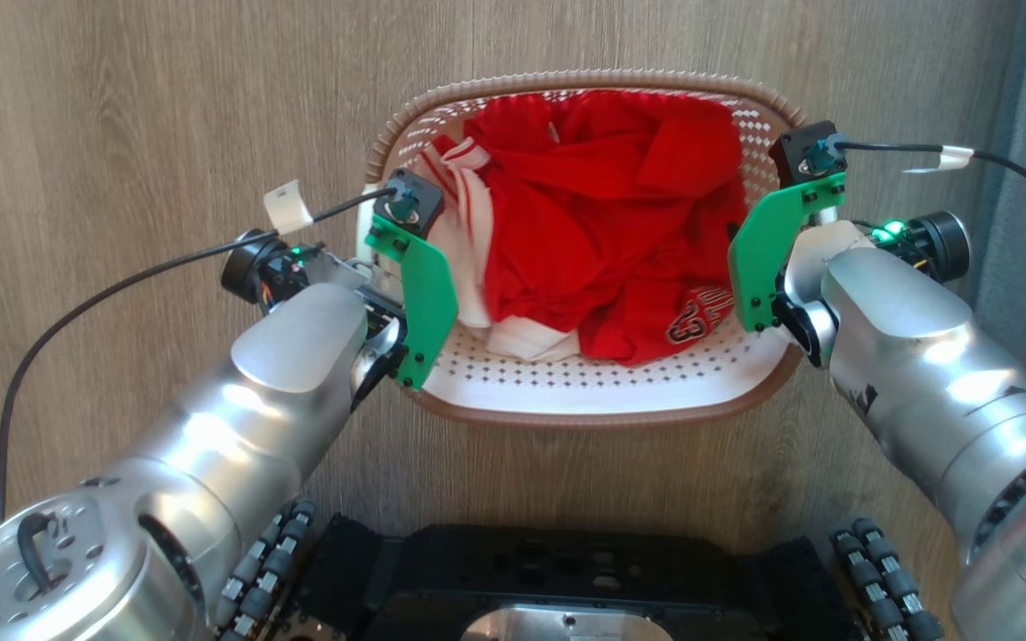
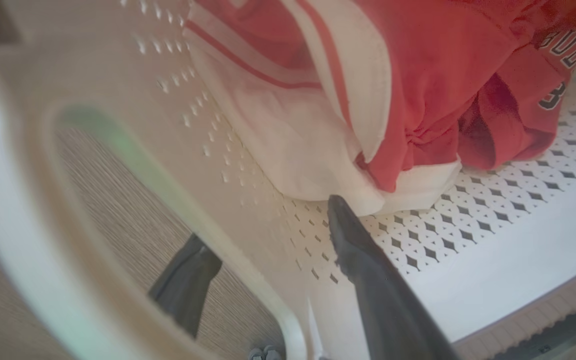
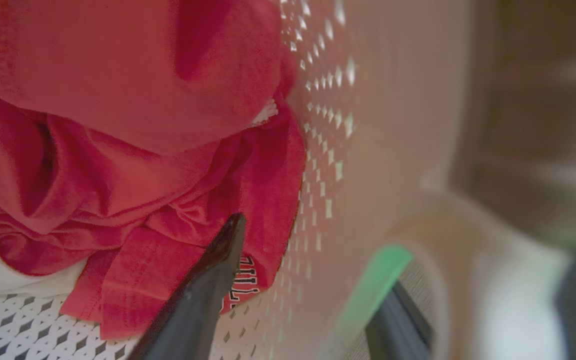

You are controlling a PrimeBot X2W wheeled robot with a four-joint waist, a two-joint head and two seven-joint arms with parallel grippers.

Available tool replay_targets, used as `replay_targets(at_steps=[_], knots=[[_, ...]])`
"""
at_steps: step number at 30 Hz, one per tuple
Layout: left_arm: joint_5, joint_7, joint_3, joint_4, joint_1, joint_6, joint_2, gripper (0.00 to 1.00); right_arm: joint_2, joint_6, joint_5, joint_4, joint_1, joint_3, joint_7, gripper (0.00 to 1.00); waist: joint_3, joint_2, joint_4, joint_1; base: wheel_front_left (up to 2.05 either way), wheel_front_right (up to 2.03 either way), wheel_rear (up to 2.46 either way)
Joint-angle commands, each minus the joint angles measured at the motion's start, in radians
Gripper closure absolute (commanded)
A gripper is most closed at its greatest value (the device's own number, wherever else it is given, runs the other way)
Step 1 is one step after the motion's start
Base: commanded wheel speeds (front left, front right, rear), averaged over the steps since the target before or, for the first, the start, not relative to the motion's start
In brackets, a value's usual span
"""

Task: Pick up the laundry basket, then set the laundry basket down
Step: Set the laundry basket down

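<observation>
Cream-white plastic under a brown woven-look rim marks the laundry basket (image 1: 584,411), which is seen directly ahead of the robot, over the wooden floor (image 1: 121,133) and between the two arms. Red and white clothes (image 1: 602,223) are heaped inside it.

The left gripper (image 2: 263,220) is set astride the basket's left wall: one dark finger (image 2: 368,280) is placed inside, its tip beside the white cloth, and the other is seen outside through the opening of the left handle (image 2: 13,210). The right gripper (image 3: 315,252) is set the same way on the opposite wall, with one finger laid against the red cloth and the other showing through the opening of the right handle (image 3: 468,280). On both sides the wall is bracketed by moderately parted fingers. They are not pressed onto the plastic.

The reach to both handles is judged to be done. The basket is no longer raised; its underside is hidden and no clear gap to the floor is shown. The squeeze and the two-armed lift are already done. It has been set down and is being let go.
</observation>
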Motion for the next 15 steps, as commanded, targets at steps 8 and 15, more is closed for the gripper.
replay_targets(at_steps=[8,15], knots=[[0.02,-0.019,0.004,-0.006,-0.008,0.018,0.003,0.0,0.024,0.007,-0.015,-0.002,0.05,-0.011,-0.003,0.0,-0.007,0.0,-0.001,0.0,0.0,0.0,0.0],[0.016,-0.034,0.003,0.002,-0.01,0.033,0.003,0.0,0.003,0.007,-0.023,-0.002,0.069,-0.05,0.055,0.0,-0.022,0.0,-0.005,0.0,0.0,0.0,0.0]])
